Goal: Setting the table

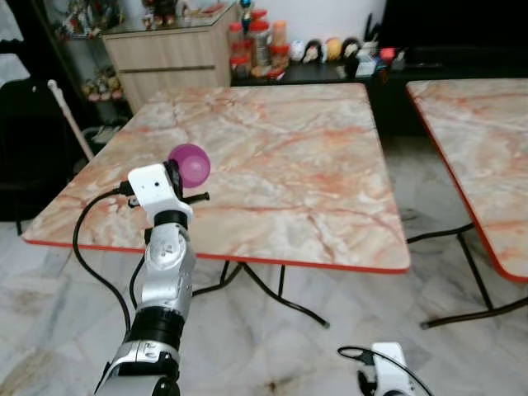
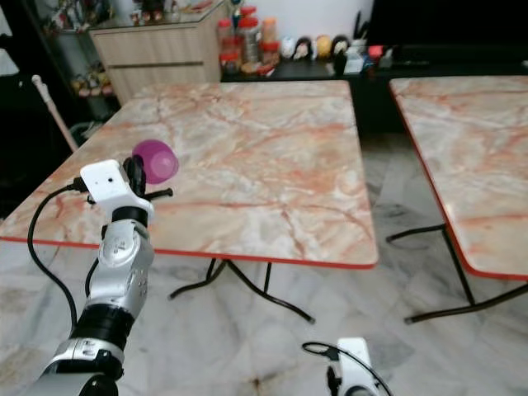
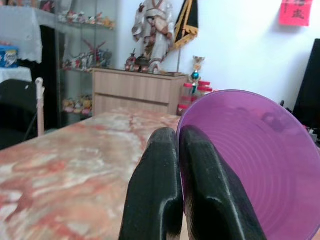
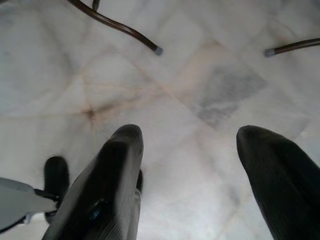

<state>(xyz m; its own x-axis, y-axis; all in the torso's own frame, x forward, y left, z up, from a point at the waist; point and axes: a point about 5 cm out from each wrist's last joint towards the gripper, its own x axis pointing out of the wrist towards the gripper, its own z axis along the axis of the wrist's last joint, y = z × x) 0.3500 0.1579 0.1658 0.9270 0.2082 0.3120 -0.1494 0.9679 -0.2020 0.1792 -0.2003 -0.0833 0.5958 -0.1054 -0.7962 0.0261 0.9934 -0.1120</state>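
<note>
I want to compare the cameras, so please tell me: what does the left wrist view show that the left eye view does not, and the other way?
Left wrist view: the left gripper is shut on the rim of the translucent purple plastic cup.

Left eye view: a second marble-patterned table to the right, and the right arm hanging low.

Both: the cup, the marble-patterned table with the red edge, and the wooden cabinet.

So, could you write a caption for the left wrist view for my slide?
Left tool shut on the rim of a purple cup, held above the marble table.
</note>
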